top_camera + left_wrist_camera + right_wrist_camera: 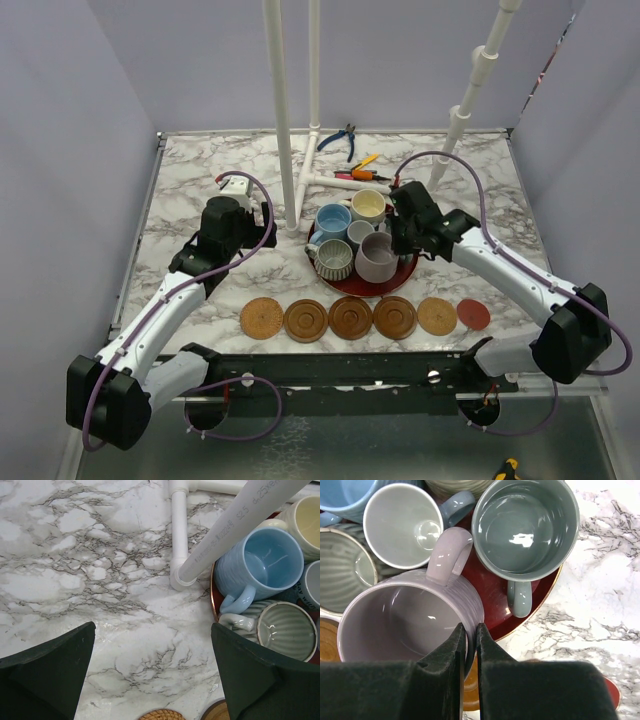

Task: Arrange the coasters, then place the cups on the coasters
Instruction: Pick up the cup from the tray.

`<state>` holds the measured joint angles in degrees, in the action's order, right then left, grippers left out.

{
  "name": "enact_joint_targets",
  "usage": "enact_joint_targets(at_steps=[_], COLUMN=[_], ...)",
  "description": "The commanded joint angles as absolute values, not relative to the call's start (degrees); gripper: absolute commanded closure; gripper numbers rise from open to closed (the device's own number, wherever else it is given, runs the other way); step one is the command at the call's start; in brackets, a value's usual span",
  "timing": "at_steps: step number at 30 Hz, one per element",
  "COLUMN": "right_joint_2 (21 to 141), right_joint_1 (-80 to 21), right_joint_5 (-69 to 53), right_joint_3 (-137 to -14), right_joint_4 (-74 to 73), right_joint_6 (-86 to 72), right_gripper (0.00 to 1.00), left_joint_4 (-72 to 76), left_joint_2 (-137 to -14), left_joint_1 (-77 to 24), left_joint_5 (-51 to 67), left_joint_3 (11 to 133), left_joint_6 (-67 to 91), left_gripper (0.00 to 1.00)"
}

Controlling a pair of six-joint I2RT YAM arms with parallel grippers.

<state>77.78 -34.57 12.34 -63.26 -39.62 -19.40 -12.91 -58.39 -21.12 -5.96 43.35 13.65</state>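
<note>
One marble table (200,170) carries, mid-top, a red tray (492,597) w/ all six cups (402,522) on it, L gripper (152,626) spread wide over bare marble at tray's 9 o'clock, R gripper (471,627) pinching the rim of the lavender mug (410,615) at tray's 5 o'clock, six coasters (351,317) in a row at 6 o'clock.

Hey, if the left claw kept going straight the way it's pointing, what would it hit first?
Most likely the bare marble table. The open left claw aims at tabletop left of the red tray, short of the white pipe, though depth is unclear.
</note>
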Motion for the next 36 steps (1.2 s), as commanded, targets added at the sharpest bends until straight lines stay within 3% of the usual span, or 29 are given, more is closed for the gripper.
enact_joint_targets(at_steps=[1,21,36], right_joint_2=[75.68,66.21,68.59], right_joint_1=[-35.68,-42.34,-61.64], right_joint_5=[13.81,14.67,25.39], right_joint_3=[-62.28,-61.39,-68.79], right_joint_4=[-35.77,-45.07,-47.24], right_joint_6=[-18.79,-25.23,-38.48], right_gripper=[1.00,1.00,1.00], left_joint_4=[-13.00,-13.33,-15.85], left_joint_2=[-57.48,-56.28,-53.74], left_joint_1=[-21.27,-20.60,-15.65], left_joint_5=[-5.08,-11.45,-19.82], left_joint_3=[42.90,42.90,43.34], left_joint_6=[13.32,15.07,17.77], left_gripper=[0.01,0.01,0.01])
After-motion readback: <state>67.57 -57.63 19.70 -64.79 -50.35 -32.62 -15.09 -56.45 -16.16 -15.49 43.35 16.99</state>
